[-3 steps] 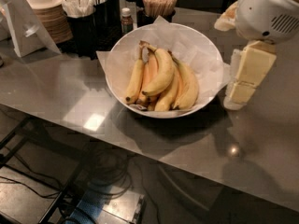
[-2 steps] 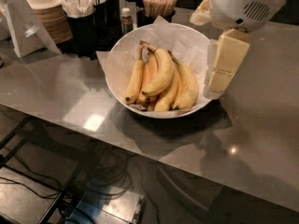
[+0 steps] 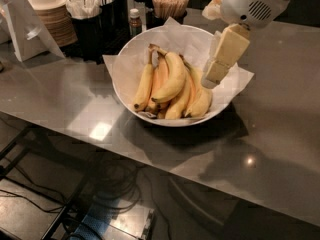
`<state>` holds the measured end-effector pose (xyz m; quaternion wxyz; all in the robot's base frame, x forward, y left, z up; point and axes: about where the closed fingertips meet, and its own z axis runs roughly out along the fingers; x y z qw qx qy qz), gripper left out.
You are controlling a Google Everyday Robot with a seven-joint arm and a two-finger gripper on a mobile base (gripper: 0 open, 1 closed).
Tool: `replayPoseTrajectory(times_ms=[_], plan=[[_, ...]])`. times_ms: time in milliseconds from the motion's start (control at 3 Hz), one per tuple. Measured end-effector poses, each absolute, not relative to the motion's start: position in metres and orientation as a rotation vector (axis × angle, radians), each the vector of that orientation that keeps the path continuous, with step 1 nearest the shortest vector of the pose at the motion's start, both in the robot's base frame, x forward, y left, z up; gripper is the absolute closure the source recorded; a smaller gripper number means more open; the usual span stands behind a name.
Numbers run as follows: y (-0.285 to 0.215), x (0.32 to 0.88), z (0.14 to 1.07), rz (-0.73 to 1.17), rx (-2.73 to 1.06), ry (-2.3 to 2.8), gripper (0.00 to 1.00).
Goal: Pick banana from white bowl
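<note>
A wide white bowl (image 3: pixel 131 103) lined with crinkled white paper stands on the grey counter. Several ripe yellow bananas lie in it, bunched together with stems toward the back; the top banana (image 3: pixel 172 79) curves across the middle. My gripper (image 3: pixel 216 69) hangs from the upper right over the bowl's right side, its cream fingers (image 3: pixel 227 51) pointing down just above the rightmost bananas. It holds nothing that I can see.
Behind the bowl stand a stack of pale paper bowls (image 3: pixel 47 11), black holders with packets (image 3: pixel 90 14), a small brown bottle (image 3: pixel 134 21) and a cup of wooden stirrers (image 3: pixel 170 4). The counter's front edge runs below the bowl, with cables on the floor.
My gripper has moved left from beside the bowl's right rim to above the bowl's right side, over the bananas. The bananas and bowl have not moved.
</note>
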<state>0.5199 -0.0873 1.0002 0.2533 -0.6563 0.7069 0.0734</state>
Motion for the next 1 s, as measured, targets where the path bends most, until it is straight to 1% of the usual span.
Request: replayPoseTrajectory(times_ms=[333, 667, 1000], plan=[[-0.098, 0.545, 0.982, 0.237, -1.694, 1.954, 0.00], [-0.098, 0.545, 0.982, 0.237, -1.694, 1.954, 0.00], [-0.086, 0.542, 0.972, 0.392, -1.587, 1.991, 0.00]])
